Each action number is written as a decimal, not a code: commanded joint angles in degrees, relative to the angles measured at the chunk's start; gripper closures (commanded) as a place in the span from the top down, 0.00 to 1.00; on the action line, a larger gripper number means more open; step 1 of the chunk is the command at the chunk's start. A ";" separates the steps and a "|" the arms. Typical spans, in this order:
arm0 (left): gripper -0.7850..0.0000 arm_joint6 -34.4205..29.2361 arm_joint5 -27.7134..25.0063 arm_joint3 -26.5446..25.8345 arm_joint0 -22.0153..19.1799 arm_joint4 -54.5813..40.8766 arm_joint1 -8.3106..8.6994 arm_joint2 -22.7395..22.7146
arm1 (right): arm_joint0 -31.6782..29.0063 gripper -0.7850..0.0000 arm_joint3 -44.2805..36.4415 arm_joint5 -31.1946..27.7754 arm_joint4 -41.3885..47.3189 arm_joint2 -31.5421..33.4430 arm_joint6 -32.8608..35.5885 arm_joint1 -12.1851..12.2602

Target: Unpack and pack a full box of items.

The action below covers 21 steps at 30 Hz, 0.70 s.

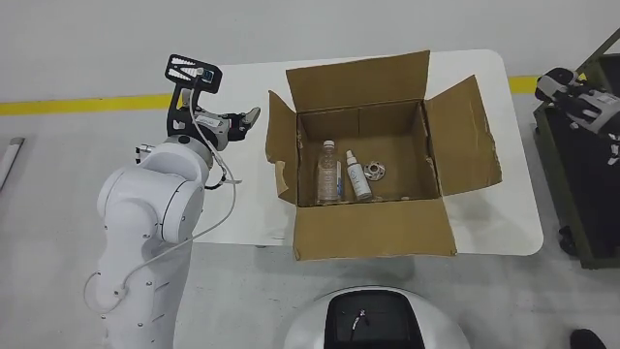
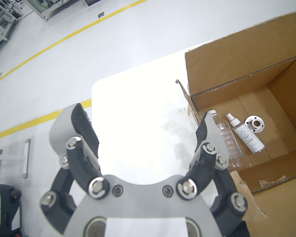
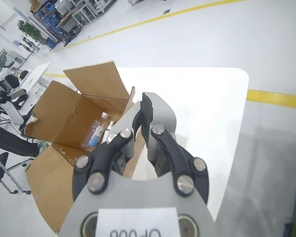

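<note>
An open cardboard box [image 1: 373, 228] stands mid-table with its flaps spread out. Inside lie a clear plastic bottle [image 1: 329, 173], a white spray bottle [image 1: 357, 176] and a round metal flange [image 1: 375, 169]. My left gripper [image 1: 247, 119] hovers over the table's left part, just left of the box, open with nothing between its fingers. The left wrist view has this gripper [image 2: 141, 114] with the bottle [image 2: 228, 141], spray bottle [image 2: 246, 136] and flange [image 2: 255, 124] beyond it. My right gripper [image 3: 143, 109] is shut on nothing, just past the table's right edge.
The white table [image 1: 484, 87] has rounded corners and bare surface on both sides of the box. A dark cart [image 1: 581, 174] stands on the floor close to the table's right edge. A yellow line [image 1: 87, 105] crosses the floor behind.
</note>
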 commanded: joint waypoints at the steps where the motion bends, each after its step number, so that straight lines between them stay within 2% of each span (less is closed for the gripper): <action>1: 1.00 0.00 0.00 0.00 0.00 0.00 0.00 0.00 | -2.06 0.00 -0.13 -1.96 -3.64 -0.58 -3.89 -0.08; 9: 1.00 0.00 0.00 0.00 0.00 0.00 0.00 0.00 | -8.62 0.00 1.30 -13.80 -16.03 -5.03 -19.71 -0.61; 15: 1.00 0.00 0.00 0.00 0.00 0.00 0.00 0.00 | -8.92 0.00 2.49 -14.71 -16.75 -10.73 -27.21 -1.44; 21: 1.00 0.00 0.00 0.00 0.00 0.00 0.00 0.00 | -5.56 0.00 0.70 -15.87 -12.87 -15.53 -27.76 -1.96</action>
